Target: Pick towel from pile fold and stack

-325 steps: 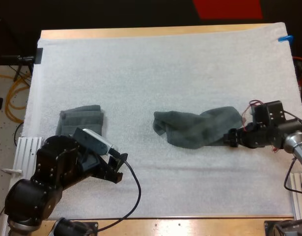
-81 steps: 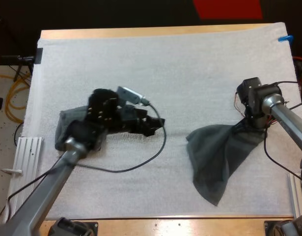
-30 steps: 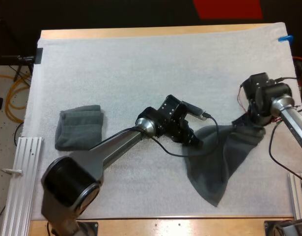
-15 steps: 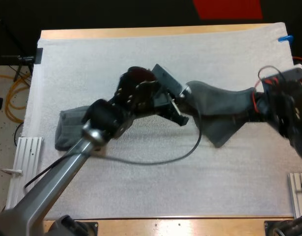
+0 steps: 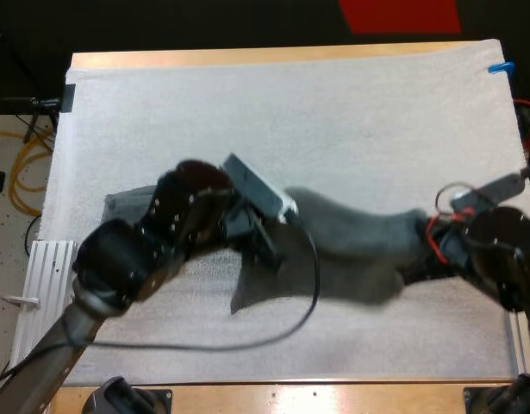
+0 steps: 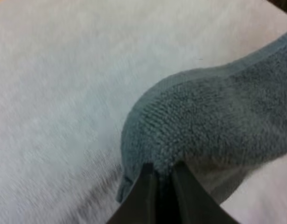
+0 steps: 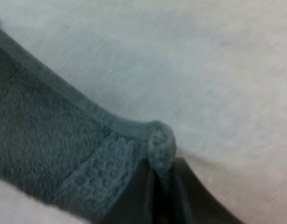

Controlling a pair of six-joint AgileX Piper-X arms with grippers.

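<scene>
A dark grey-green towel (image 5: 351, 246) hangs stretched between my two grippers above the middle of the white mat (image 5: 290, 121). My left gripper (image 5: 277, 237) is shut on the towel's left corner (image 6: 171, 154), its fingers pinching the thick hem. My right gripper (image 5: 415, 263) is shut on the towel's right corner (image 7: 157, 149), where a woven band runs along the edge. The towel sags between them, with a flap drooping toward the front. A folded towel (image 5: 131, 207) lies on the mat at the left, partly hidden behind my left arm.
The mat's far half lies bare. A metal rail (image 5: 40, 285) runs along the table's left side near the front, and another stands at the right front corner (image 5: 527, 345).
Both grippers have carried the towel toward the front and left, lifted off the mat. My left gripper, which had reached the towel's left corner, now holds it; the towel is spread wider.
</scene>
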